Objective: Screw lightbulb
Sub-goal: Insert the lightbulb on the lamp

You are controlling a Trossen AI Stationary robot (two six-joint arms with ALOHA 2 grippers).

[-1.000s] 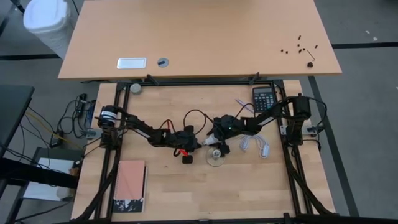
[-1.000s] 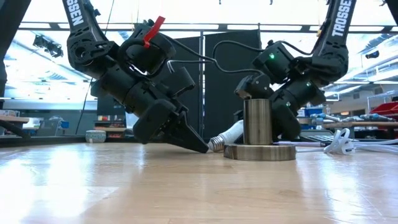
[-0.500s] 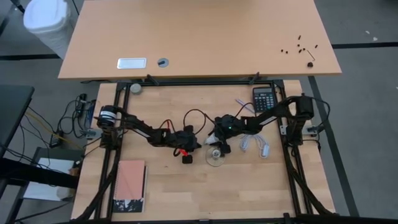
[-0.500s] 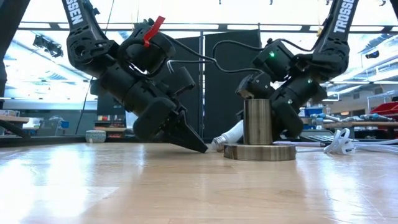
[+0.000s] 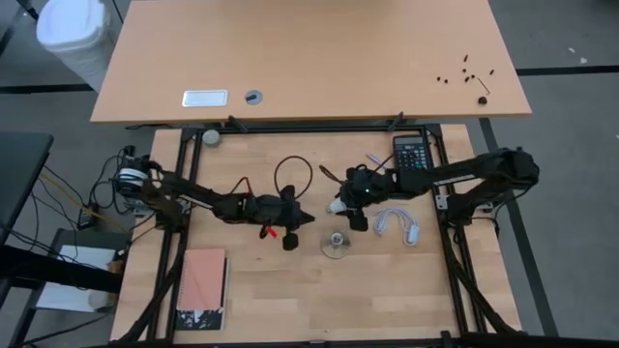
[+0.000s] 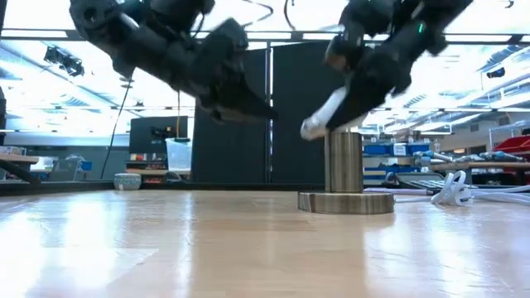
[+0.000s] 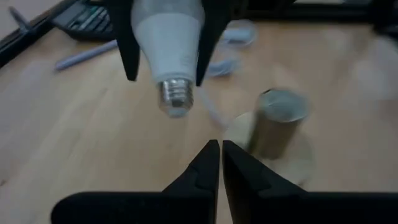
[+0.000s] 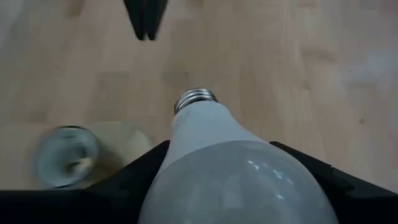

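Observation:
The white lightbulb [image 6: 321, 113] is in the air, held by my right gripper [image 5: 344, 206] above and just left of the socket, a metal cylinder on a round disc [image 6: 345, 170]. The bulb's grey screw base [image 7: 173, 100] points toward the table's left and slightly down. It also shows in the right wrist view [image 8: 211, 162]. My left gripper [image 7: 220, 158] is shut and empty, raised off the table, its tip [image 6: 267, 111] a short way left of the screw base. The socket [image 5: 336, 244] stands on the table nearer the front edge than both grippers. My right gripper pinches the bulb's wide globe [image 7: 166, 25] between its two fingers [image 7: 127, 43], one on each side. The fingers come from the table's right, slanting down, and lie along the bulb. The bulb is lifted clear of the table and tilted, screw base [image 8: 194, 98] lowest.
A white cord [image 5: 397, 225] lies right of the socket. A black calculator [image 5: 411, 152] and a pen [image 5: 373, 159] lie at the far right. A pink notebook [image 5: 203, 290] lies at the front left.
My right gripper has risen and gone toward the far edge with the bulb, which has left the table and now hangs tilted above the socket's height. My left gripper has also risen off the table, still shut, drawing back a little from the bulb's base.

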